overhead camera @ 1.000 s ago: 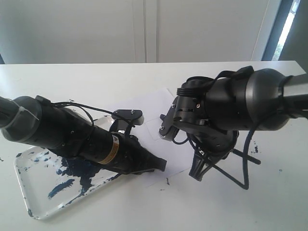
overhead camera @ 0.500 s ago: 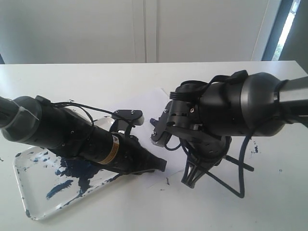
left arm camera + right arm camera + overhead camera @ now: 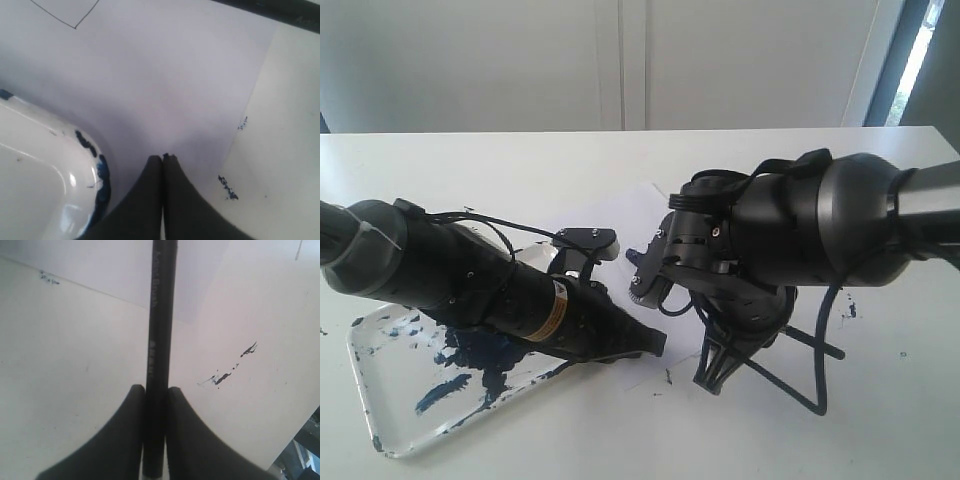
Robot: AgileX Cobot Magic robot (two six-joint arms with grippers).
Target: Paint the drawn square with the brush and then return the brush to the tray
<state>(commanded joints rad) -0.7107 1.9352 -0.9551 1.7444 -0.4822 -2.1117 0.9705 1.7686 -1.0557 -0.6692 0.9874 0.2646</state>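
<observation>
The brush (image 3: 159, 315), a thin black stick, runs straight out from between my right gripper's (image 3: 156, 387) fingers and crosses the edge of the white paper sheet (image 3: 100, 265); its tip lies outside the frame. In the exterior view the right gripper (image 3: 713, 378) points down just right of the paper (image 3: 630, 215), and the arm hides most of the brush. One corner of the drawn square (image 3: 65, 7) shows as a bare thin outline. My left gripper (image 3: 163, 157) is shut and empty, high over the paper beside the tray's (image 3: 100, 170) blue-smeared rim. The left arm lies across the tray (image 3: 390, 420).
Small dark blue specks mark the white table (image 3: 225, 375) near the paper's edge (image 3: 227, 187). A black cable loop (image 3: 820, 390) hangs under the right arm. A dark bar (image 3: 270, 7) crosses the far corner of the left wrist view.
The right arm has swung left and slightly nearer, bringing its gripper and the brush closer to the paper's corner. The left arm has stayed still.
</observation>
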